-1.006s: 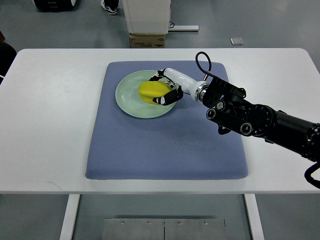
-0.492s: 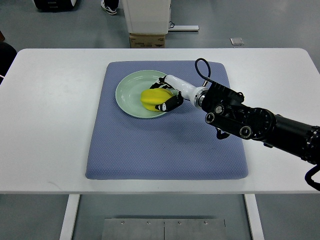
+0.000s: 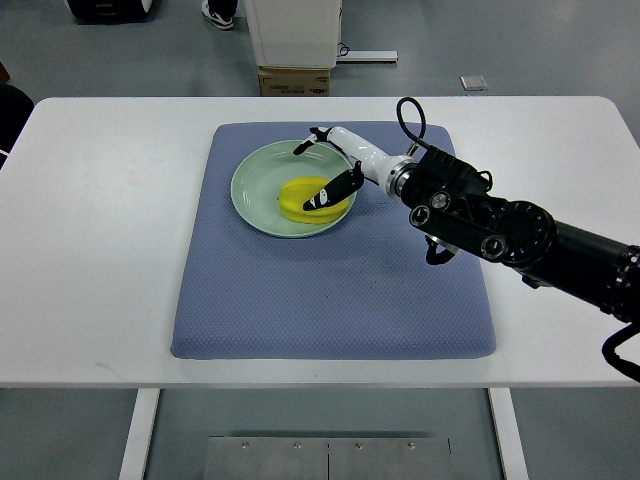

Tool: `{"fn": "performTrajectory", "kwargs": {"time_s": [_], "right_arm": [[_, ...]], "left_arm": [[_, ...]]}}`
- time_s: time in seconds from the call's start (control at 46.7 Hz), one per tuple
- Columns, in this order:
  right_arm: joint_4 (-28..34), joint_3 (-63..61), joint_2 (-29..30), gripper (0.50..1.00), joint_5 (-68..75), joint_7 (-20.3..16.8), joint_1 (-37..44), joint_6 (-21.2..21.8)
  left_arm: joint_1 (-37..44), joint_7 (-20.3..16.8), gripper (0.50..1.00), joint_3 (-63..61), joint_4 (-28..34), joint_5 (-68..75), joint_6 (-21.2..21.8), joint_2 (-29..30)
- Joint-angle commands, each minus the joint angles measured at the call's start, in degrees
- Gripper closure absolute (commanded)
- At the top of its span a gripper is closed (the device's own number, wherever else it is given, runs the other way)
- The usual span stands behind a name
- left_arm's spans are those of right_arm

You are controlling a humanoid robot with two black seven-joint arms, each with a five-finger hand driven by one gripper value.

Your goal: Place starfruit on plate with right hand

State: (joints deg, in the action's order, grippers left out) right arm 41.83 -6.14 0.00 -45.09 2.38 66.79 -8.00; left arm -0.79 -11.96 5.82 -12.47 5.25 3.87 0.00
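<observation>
Now the yellow starfruit (image 3: 300, 198) lies in the pale green plate (image 3: 255, 178), toward its right, near part. The plate sits on the far half of a blue-grey mat (image 3: 330, 300) spread over the white desk (image 3: 90, 250). The right hand (image 3: 330, 165) reaches in from the right on a black arm (image 3: 500, 232) and hovers over the plate's right rim. Its fingers (image 3: 332, 187) are spread apart and grip nothing: one dark-tipped finger points out over the plate's far edge, while another lies over the fruit's right end, though whether it touches the fruit cannot be told. Beyond the desk's far edge a cardboard box (image 3: 295, 80) stands on the grey floor.
</observation>
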Motion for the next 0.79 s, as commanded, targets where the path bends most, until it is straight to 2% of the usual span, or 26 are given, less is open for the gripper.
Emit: {"fn": "performTrajectory", "kwargs": {"time_s": [0.0, 0.214, 0.407, 0.77], "right_arm": [[0.1, -1.7, 0.0, 0.5, 0.0, 0.0, -0.3, 0.0], [1.0, -4.4, 0.0, 0.5, 1.7, 0.1, -0.5, 0.2], [1.4, -9.8, -4.0, 0.5, 5.4, 0.0, -2.5, 0.2], [-1.1, -27.4, -6.7, 0.5, 8.3, -0.5, -10.5, 0.0]], "left_arm": [[0.0, -0.1, 0.5, 0.1, 0.0, 0.0, 0.0, 0.0], [0.0, -0.1, 0.5, 0.1, 0.0, -0.1, 0.0, 0.0], [-0.1, 0.0, 0.5, 0.0, 0.0, -0.1, 0.0, 0.0], [0.0, 0.0, 0.5, 0.0, 0.0, 0.0, 0.0, 0.0]]}}
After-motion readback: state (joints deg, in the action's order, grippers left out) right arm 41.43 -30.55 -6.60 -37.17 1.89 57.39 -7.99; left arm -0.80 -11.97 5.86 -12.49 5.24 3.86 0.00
